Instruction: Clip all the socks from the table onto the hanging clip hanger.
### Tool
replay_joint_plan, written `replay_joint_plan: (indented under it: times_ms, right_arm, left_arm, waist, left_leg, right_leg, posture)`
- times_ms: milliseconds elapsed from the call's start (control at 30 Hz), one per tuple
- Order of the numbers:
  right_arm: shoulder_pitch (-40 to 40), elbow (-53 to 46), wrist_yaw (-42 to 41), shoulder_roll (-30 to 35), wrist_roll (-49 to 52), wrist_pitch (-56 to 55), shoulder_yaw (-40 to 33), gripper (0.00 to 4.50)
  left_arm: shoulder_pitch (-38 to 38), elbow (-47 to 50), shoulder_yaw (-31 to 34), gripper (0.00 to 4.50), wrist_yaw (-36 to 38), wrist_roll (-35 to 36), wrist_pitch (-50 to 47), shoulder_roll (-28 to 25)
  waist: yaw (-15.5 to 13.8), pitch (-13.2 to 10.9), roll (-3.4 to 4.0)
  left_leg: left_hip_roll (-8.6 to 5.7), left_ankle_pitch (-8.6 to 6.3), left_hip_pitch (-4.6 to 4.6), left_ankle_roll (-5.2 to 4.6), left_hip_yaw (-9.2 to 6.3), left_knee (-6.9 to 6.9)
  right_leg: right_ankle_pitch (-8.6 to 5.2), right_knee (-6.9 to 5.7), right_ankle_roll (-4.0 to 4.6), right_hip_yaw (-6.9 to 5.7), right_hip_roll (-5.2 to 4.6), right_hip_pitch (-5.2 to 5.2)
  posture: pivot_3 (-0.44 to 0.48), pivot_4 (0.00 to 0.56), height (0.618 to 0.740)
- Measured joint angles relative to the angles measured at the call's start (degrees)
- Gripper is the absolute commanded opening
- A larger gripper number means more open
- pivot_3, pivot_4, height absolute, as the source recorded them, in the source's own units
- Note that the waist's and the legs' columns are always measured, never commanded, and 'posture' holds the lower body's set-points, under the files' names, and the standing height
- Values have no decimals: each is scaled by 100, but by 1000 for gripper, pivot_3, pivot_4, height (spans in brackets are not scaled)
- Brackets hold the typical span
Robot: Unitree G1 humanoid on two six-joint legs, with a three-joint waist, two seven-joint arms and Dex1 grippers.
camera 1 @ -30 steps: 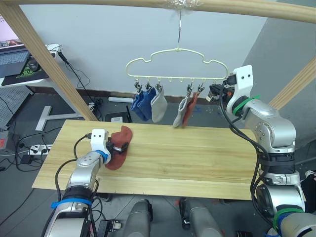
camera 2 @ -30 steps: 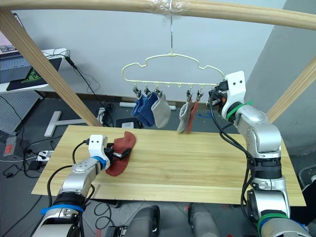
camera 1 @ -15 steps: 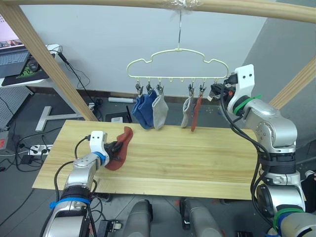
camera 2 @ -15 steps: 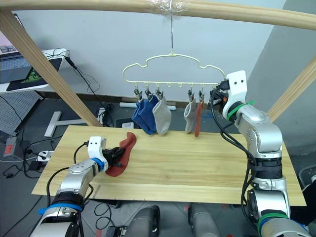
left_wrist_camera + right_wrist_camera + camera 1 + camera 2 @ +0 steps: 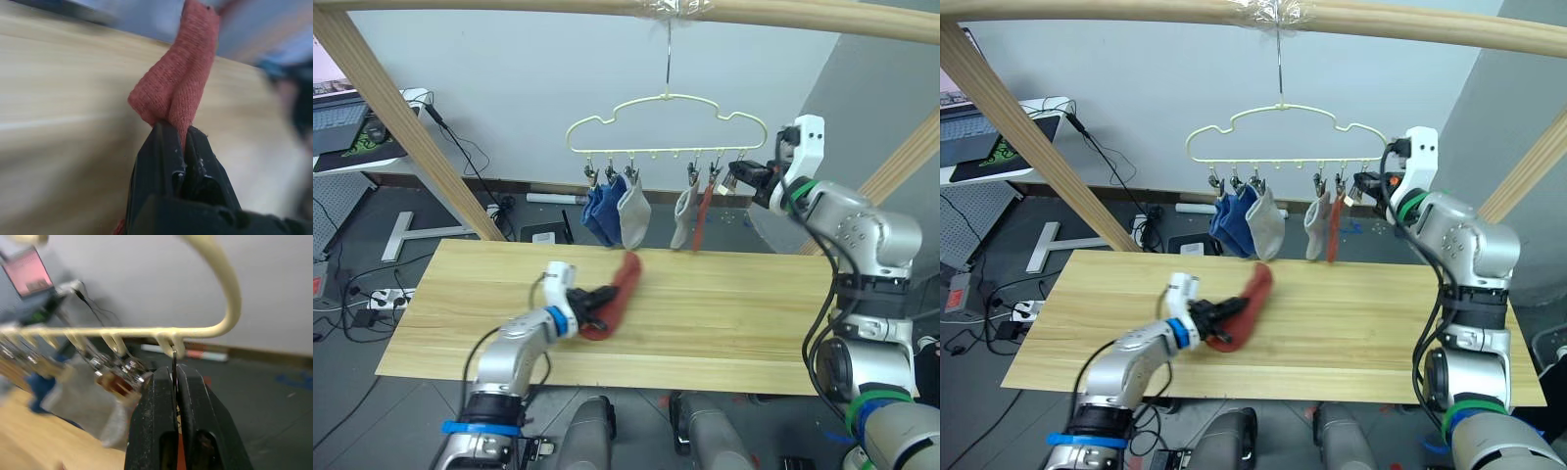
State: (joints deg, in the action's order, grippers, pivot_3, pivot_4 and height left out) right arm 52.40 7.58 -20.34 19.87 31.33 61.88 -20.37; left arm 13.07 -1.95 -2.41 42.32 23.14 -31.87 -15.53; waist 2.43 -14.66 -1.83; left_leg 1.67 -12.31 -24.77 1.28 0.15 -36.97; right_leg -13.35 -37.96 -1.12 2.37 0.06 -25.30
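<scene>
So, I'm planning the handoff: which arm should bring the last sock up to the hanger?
Left. The left gripper is shut on the rust-red sock above the table, while the right gripper pinches the end clip of the clip hanger.

Rust-red socks: two — one [image 5: 612, 294] held in the left gripper, one [image 5: 702, 217] hanging from the clip hanger [image 5: 668, 122]
Light grey socks: two [image 5: 632, 211] [image 5: 683, 215], both hanging
Blue socks: two [image 5: 601, 210], hanging bunched together
Clip hangers: one
End effectors: two [image 5: 595, 305] [image 5: 736, 176]
</scene>
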Motion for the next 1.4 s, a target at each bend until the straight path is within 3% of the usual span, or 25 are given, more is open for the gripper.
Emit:
replay_joint_plan:
  times_ms: [167, 467, 800, 1133, 1233, 1400]
  right_arm:
    - [162, 195, 144, 15, 608, 924, -525, 0]
    - [256, 149, 360, -218, 1368, 2182, -1090, 0]
    - [259, -43, 593, -329, 1684, 2774, -1444, 0]
    - [245, -238, 674, -362, 1714, 2936, -1464, 0]
    - [245, -282, 670, -373, 1722, 2965, -1467, 776]
    - [247, -283, 660, -412, 1743, 2971, -1558, 2676]
  left_arm:
    - [244, 695, 35, 68, -263, 555, -691, 401]
    - [653, 860, 269, 68, -780, 1542, -1662, 1168]
    - [1048, 667, 743, 68, -1186, 2397, -2322, 1471]
    - [1140, 606, 738, 68, -1196, 2450, -2371, 1447]
    - [1160, 607, 734, 0, -1197, 2513, -2374, 1465]
    - [1230, 607, 722, 0, -1195, 2571, -2369, 1455]
  waist:
    - [45, 0, 0]
    - [98, 0, 0]
    - [108, 0, 0]
    - [134, 0, 0]
    - [135, 0, 0]
    - [135, 0, 0]
  left_leg:
    - [3, 0, 0, 0, 4, 2]
    - [2, 0, -1, -1, 13, 0]
    - [0, 0, -2, 0, 15, 1]
    - [1, 0, -2, 0, 14, 1]
    - [1, 0, -2, 0, 15, 1]
    - [0, 0, -2, 0, 14, 1]
  right_leg:
    - [-2, -1, -2, 3, 33, 2]
    - [-1, 1, -4, 0, 42, 1]
    - [-1, 4, -4, -1, 51, 0]
    - [-1, 4, -4, -1, 56, -1]
    - [-1, 5, -4, -1, 56, -1]
    - [-1, 4, -4, -1, 56, 0]
  posture:
    - [-88, 255, 740]
    - [-88, 253, 740]
    - [-108, 249, 740]
    - [-108, 243, 740]
    - [-108, 243, 740]
    - [-106, 237, 740]
